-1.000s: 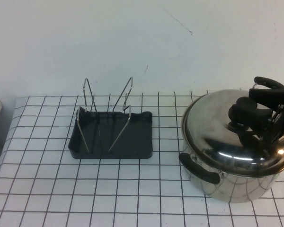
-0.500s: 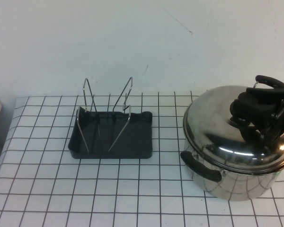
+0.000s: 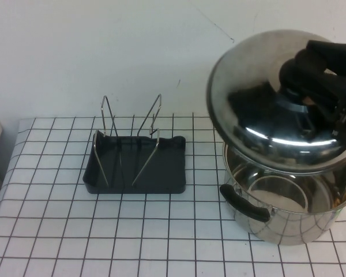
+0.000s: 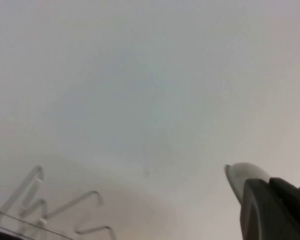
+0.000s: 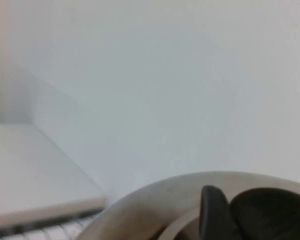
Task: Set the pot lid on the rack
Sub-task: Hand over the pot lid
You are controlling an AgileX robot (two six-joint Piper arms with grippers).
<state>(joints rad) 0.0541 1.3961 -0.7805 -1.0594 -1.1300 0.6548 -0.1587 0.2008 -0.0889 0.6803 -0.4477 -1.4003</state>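
The pot lid [image 3: 265,104], shiny domed steel, hangs tilted in the air above the open steel pot [image 3: 288,216] at the right. My right gripper [image 3: 322,75] is shut on the lid's black knob [image 3: 297,69]. In the right wrist view, one dark finger [image 5: 215,212] presses against the knob [image 5: 272,212] over the lid's rim [image 5: 140,200]. The rack [image 3: 138,167], a dark grey tray with silver wire loops [image 3: 150,124], stands empty to the left of the pot. My left gripper is out of the high view. Its wrist view shows a dark part [image 4: 275,210] beside the lid's edge [image 4: 242,175].
The pot has a black handle [image 3: 245,205] pointing to the front left. The table has a white cloth with a black grid [image 3: 104,231]. A white wall stands close behind. The rack's wire loops [image 4: 35,205] show low in the left wrist view.
The lid was on the pot with my right gripper on its knob. It has been lifted clear, up and a little left, and the pot's inside now shows.
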